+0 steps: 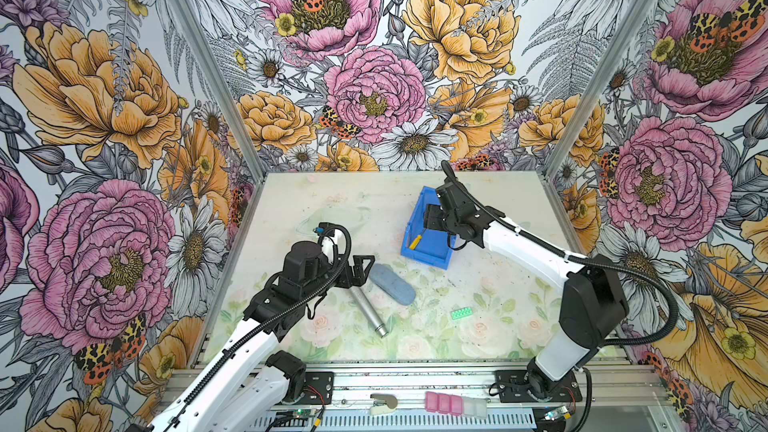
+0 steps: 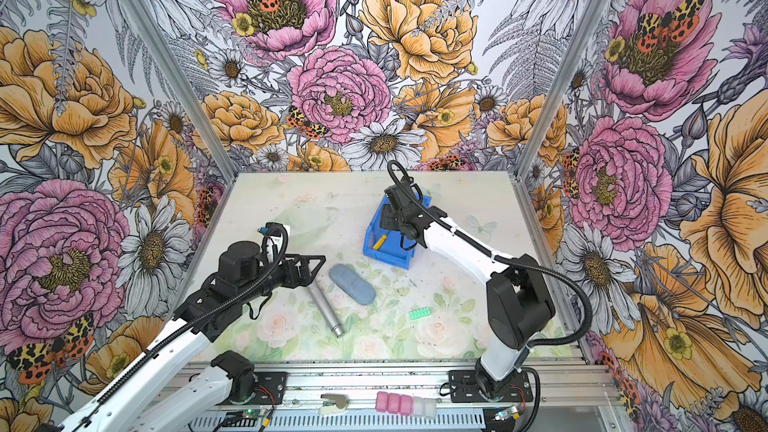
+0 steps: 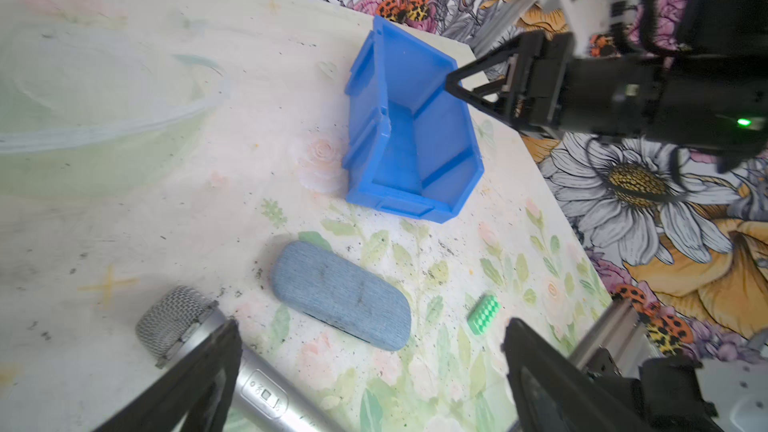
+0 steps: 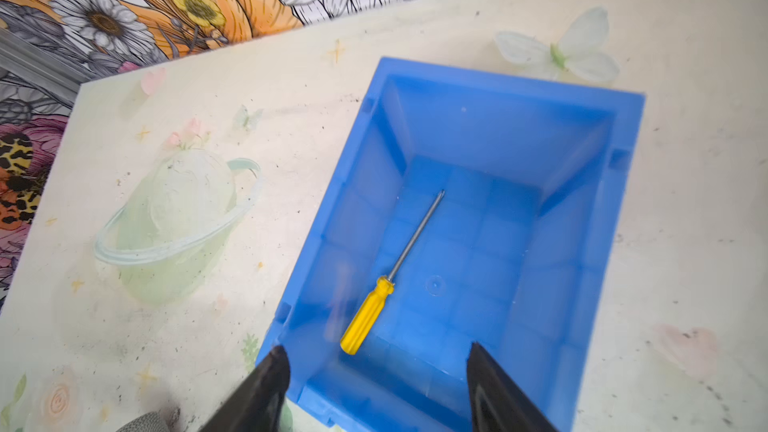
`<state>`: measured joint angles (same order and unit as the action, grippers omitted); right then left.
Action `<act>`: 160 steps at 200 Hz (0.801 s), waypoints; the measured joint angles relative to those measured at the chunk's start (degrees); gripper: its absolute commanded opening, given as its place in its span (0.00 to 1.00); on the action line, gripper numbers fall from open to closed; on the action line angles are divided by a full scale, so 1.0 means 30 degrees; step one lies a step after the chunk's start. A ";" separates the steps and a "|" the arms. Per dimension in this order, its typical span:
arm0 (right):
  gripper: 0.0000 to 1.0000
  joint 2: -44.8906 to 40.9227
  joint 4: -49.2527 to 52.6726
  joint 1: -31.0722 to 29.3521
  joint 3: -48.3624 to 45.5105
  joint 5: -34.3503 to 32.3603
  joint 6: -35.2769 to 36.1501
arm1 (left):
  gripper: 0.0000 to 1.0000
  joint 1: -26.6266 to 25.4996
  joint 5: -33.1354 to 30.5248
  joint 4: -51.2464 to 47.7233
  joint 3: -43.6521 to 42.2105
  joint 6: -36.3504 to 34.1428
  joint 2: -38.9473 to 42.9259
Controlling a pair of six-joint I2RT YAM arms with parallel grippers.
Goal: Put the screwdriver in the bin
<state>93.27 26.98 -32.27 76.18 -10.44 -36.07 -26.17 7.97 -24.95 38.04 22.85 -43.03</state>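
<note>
Now, screwdriver (image 4: pixel 373 306) inside bin (image 4: pixel 498 118).

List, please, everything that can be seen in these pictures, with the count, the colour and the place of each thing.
screwdriver: one, yellow handle and thin metal shaft, lying on the floor of the bin
bin: one, bright blue, towards the back of the table, right of the middle
microphone: one, silver with a grey mesh head, left of the case
case: one, grey-blue, oval, middle of the table, in front of the bin
studded block: one, green, front right of the table
small blocks: one row, pink then clear, on the front rail; count unclear
table: one, pale floral print
left end effector: one, black, open, over the microphone's head
right end effector: one, black, open and empty, above the bin
</note>
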 measured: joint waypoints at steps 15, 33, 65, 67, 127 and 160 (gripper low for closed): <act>0.91 -0.1494 -0.0102 0.0000 -0.0627 -0.0743 0.0838 | 0.99 0.0517 -0.1559 0.0051 0.0000 -0.0277 0.0102; 0.99 -0.2871 -0.0109 0.0044 -0.1413 -0.1603 0.1763 | 0.99 0.1435 -0.3286 0.0364 -0.0080 -0.0612 -0.0087; 0.99 -0.4750 -0.0255 0.0561 -0.3169 -0.3118 0.3118 | 0.98 0.3315 -0.5807 0.1661 -0.0925 -0.1231 -0.0423; 1.00 -0.4896 -0.0255 0.0648 -0.3315 -0.3264 0.3177 | 0.99 0.3453 -0.5945 0.1756 -0.0991 -0.1275 -0.0444; 1.00 -0.8327 -0.1690 0.5129 -0.8320 -0.5697 0.3366 | 0.99 0.7293 -0.7380 0.6841 -0.3985 -0.3242 -0.1428; 1.00 -0.8357 -0.4918 0.7614 -1.1744 -0.4794 0.4568 | 0.99 0.8225 -0.7373 1.0972 -0.5960 -0.4794 -0.3606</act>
<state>68.20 12.23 -9.43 40.95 -24.82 -22.37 -1.50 -14.15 7.97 20.16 8.47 -53.84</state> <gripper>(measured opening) 0.995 0.986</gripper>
